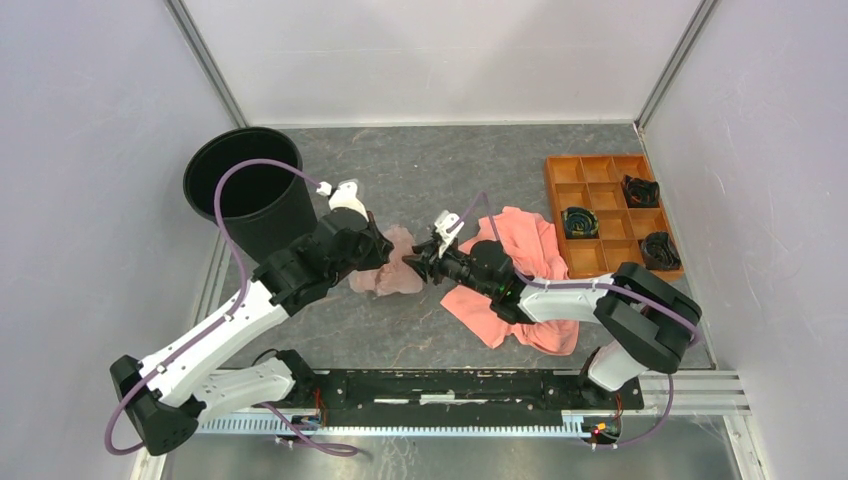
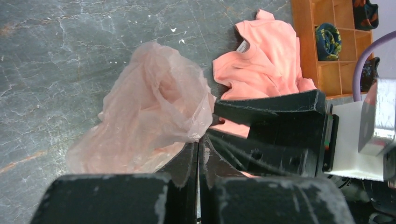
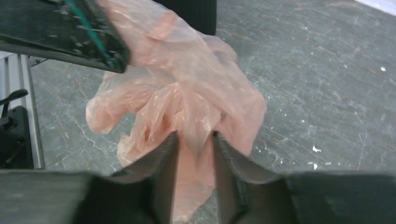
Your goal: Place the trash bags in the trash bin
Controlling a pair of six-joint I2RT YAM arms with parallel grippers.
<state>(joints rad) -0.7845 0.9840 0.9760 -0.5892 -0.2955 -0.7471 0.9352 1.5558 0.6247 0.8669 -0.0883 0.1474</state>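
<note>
Tallied: one pink plastic bag (image 1: 395,272), one black bin (image 1: 270,225), one coral cloth (image 1: 525,245), one orange tray (image 1: 549,190), three dark rolled bundles (image 1: 578,222).

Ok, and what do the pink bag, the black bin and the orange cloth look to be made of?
Pink bag: most likely thin plastic film. It is translucent, slightly glossy and finely crinkled.
Bin: looks like moulded plastic, with a smooth matte black wall and an even round rim.
Cloth: opaque matte fabric, possibly knit. It lies in soft folds and has a small white tag.
</note>
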